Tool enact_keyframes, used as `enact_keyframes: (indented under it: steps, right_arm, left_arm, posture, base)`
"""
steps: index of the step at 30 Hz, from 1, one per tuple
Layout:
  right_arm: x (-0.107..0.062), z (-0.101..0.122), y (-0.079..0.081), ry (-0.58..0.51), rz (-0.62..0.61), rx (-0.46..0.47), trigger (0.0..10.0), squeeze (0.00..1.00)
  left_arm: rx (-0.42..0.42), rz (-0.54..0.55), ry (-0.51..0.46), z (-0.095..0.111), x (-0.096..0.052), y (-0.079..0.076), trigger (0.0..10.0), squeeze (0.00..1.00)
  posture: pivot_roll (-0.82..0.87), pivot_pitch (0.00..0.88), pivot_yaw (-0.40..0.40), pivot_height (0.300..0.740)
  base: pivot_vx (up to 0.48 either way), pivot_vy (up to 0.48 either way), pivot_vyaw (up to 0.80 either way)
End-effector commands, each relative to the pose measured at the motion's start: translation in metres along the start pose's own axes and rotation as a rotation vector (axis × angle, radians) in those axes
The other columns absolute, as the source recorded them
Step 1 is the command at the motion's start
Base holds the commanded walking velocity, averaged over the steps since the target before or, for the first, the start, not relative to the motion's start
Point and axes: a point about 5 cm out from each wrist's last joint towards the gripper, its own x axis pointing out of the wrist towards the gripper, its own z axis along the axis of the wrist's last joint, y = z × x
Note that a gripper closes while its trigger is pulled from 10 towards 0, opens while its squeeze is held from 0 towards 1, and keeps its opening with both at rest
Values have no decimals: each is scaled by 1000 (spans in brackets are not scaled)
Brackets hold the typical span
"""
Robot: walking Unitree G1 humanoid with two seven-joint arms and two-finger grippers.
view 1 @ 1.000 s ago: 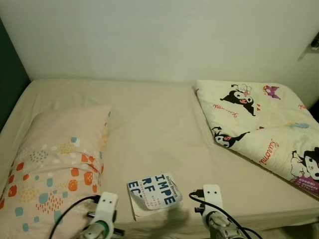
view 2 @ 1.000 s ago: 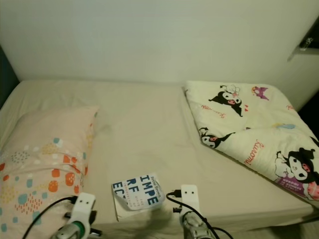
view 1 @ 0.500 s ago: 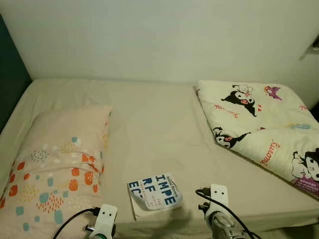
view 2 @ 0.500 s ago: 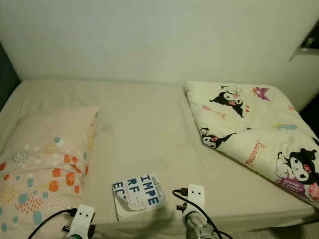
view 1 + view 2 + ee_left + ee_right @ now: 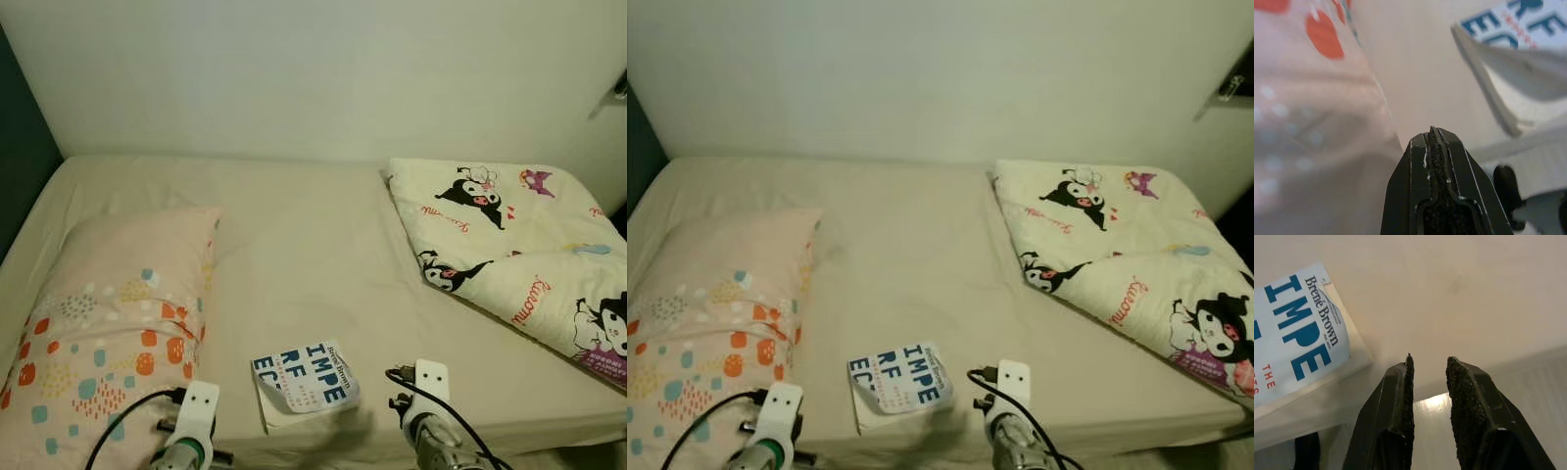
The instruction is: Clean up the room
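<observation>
White paperback book with blue lettering lies at beige bed edge, within reach. Right gripper jaws slightly apart beside it, likely for grasping; left gripper jaws together.

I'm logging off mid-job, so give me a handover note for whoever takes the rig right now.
Left pincer: shut, empty, low at the bed's near edge between pillow and book.
Right pincer: open, empty, just right of the book.
Book: on the sheet near the front edge, cover curled up, untouched.
Quilt: folded on the bed's right side.
Done: nothing visibly tidied.
Left: pick up the book and put it away; probably straighten the quilt.
</observation>
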Motion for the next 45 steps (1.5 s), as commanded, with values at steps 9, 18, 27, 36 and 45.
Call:
enact_keyframes:
  steps: [9, 18, 27, 36, 45]
  right_arm:
    - [0, 11, 3, -87, 24, -26, 10000, 0]
    - [0, 13, 2, -102, 48, 2, 10000, 0]
    - [0, 18, 5, -146, 41, -70, 10000, 0]
    - [0, 21, 4, -167, 24, -85, 10000, 0]
    - [0, 26, 2, -183, 10, -21, 10000, 0]
  left_arm:
    - [4, -47, -258, 68, 9, 15, 10000, 0]
    - [2, -69, -303, 72, 7, 3, 10000, 0]
    - [8, -88, -291, 66, 4, -4, 10000, 0]
    - [23, -86, -280, 62, 2, -4, 10000, 0]
    - [39, -86, -288, 65, 0, -3, 10000, 0]
  posture:
    - [164, 0, -29, 740]
    - [160, 0, -33, 740]
    - [154, 0, -35, 740]
    - [154, 0, -35, 740]
    - [155, 0, -33, 740]
  base:
    - [0, 0, 0]
    - [0, 0, 0]
    - [0, 0, 0]
    - [0, 0, 0]
    - [0, 0, 0]
